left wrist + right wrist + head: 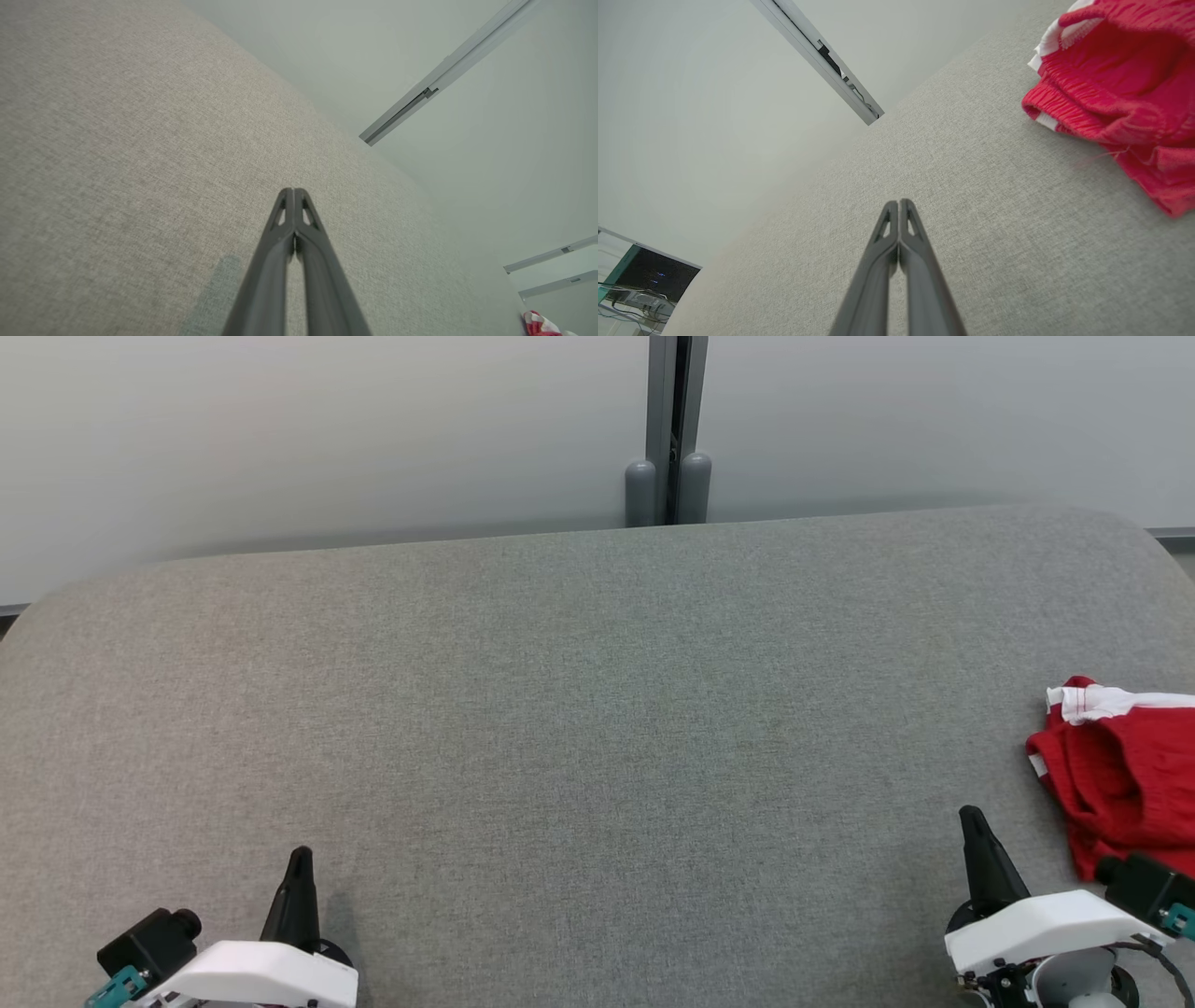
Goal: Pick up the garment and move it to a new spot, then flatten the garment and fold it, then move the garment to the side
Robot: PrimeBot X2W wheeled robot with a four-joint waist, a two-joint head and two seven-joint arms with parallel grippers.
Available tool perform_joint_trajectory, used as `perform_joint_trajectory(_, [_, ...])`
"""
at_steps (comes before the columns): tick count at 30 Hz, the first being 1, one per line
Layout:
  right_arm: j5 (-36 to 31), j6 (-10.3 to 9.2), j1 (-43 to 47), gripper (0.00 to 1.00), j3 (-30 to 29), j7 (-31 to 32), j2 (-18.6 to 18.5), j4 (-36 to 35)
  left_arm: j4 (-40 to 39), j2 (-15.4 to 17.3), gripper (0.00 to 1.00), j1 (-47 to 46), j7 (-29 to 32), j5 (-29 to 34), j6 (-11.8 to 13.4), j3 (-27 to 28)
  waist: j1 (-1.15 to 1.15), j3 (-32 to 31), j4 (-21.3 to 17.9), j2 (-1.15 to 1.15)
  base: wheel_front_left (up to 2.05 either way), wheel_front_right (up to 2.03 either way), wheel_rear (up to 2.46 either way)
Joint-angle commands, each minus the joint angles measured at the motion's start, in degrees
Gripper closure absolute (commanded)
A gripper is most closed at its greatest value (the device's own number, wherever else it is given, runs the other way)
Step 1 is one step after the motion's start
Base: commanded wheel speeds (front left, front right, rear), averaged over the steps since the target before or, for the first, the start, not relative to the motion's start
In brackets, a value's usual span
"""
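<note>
The left gripper [300, 855] is seen with its two dark fingers pressed together and nothing held between them, over the near left part of the grey fabric surface [597, 709]. The right gripper [971, 817] is likewise closed and empty, over the surface's near right part. The red garment [1116, 775], trimmed in white, is found crumpled at the surface's right edge, near the right gripper but clear of its fingers. A grey post [668, 476] is seen behind the surface's far edge.
</note>
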Motion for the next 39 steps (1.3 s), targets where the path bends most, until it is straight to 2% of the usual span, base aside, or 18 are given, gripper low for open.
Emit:
perform_joint_trajectory(1, [1.94,0.01,-0.23,1.0,-0.47,0.48,-0.49,-1.15,-1.05,0.34,1.0,-1.54,0.37,-1.88,-0.58,0.49,0.0,-0.04,0.02,0.0,0.0,0.0,0.0])
perform_joint_trajectory(20, [16.22,0.01,0.17,1.0,-2.34,4.05,-0.65,-4.06,-3.04,0.45,1.0,-2.45,3.88,-15.3,-2.18,2.27,0.0,-0.71,0.39,0.0,0.0,0.0,0.0])
perform_joint_trajectory(39, [27.51,0.01,0.6,1.0,-3.8,6.96,-0.79,-6.34,-4.6,0.53,1.0,-3.04,6.65,-25.95,-3.47,3.7,0.0,-1.35,0.74,0.0,0.0,0.0,0.0])
